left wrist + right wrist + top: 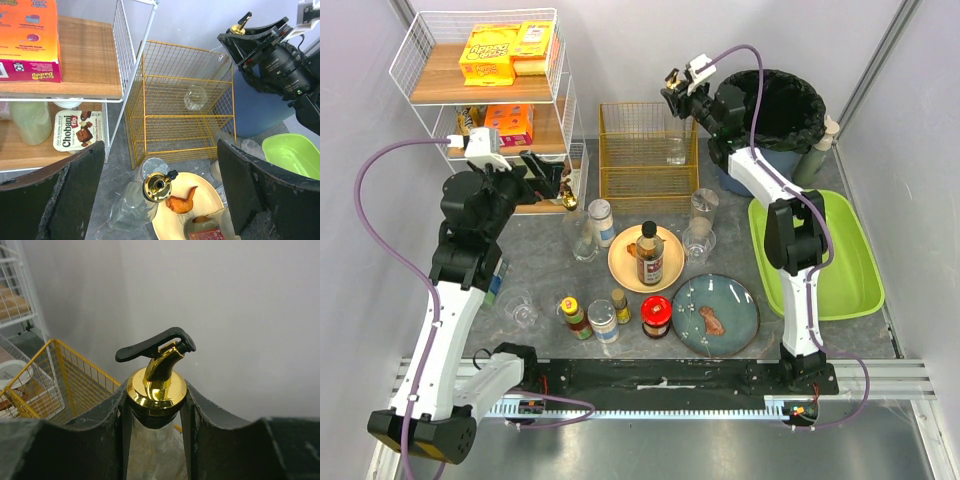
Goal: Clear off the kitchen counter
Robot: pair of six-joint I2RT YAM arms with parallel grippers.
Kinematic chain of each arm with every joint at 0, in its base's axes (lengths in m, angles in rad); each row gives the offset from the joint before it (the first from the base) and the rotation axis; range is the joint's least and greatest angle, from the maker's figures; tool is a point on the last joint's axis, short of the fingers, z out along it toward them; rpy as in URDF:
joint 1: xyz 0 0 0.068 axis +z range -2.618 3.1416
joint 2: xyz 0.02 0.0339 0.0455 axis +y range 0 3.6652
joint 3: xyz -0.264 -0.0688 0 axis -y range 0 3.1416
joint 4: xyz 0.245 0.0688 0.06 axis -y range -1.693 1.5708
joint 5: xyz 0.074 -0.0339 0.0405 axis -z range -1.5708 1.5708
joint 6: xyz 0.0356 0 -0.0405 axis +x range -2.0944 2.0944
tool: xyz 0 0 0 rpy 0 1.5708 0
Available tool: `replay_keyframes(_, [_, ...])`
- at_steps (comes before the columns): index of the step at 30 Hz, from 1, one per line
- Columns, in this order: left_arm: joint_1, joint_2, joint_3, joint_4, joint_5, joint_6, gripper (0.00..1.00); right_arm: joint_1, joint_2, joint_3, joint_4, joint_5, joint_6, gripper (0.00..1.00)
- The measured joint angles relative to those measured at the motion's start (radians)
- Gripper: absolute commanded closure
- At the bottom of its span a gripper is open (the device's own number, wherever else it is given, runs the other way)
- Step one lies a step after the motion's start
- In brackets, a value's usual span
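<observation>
The kitchen counter (542,272) is dark mottled grey and crowded with items. My right gripper (676,92) (155,396) is raised over the yellow wire basket (648,150) at the back. It is shut on the neck of a glass oil bottle (154,450) with a gold pourer (156,385). My left gripper (556,182) (161,150) is open above a second glass bottle (131,206) with a gold pourer (158,186). That bottle stands on the counter beside a yellow plate (620,262), and neither finger touches it.
The yellow plate holds a chicken wing (180,202) and a sauce bottle (649,255). A blue plate (732,302), jars (656,316) and glasses (704,212) stand round it. A white wire rack (490,90) stands back left, a black-lined blue bin (775,105) back right, a lime tray (840,262) right.
</observation>
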Motion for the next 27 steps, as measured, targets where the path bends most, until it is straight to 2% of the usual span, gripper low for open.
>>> replay_keyframes(9, [0.0, 0.024, 0.0, -0.001, 0.009, 0.0, 0.02, -0.001, -0.014, -0.139, 0.09, 0.016, 0.038, 0.9])
replay_keyframes(21, [0.0, 0.024, 0.0, -0.001, 0.008, 0.0, 0.02, 0.0, -0.02, -0.145, 0.085, 0.042, -0.01, 0.93])
replay_keyframes(24, [0.0, 0.024, 0.0, -0.001, 0.008, 0.0, 0.02, 0.0, -0.022, -0.139, 0.068, 0.042, -0.034, 0.8])
replay_keyframes(25, [0.0, 0.024, 0.0, -0.001, 0.008, 0.0, 0.02, 0.0, -0.024, -0.139, 0.064, 0.042, -0.037, 0.7])
replay_keyframes(26, [0.0, 0.024, 0.0, -0.001, 0.008, 0.0, 0.02, 0.0, -0.024, -0.139, 0.061, 0.042, -0.038, 0.55])
replay_keyframes(27, [0.0, 0.024, 0.0, -0.001, 0.008, 0.0, 0.02, 0.0, -0.026, -0.139, 0.057, 0.043, -0.039, 0.47])
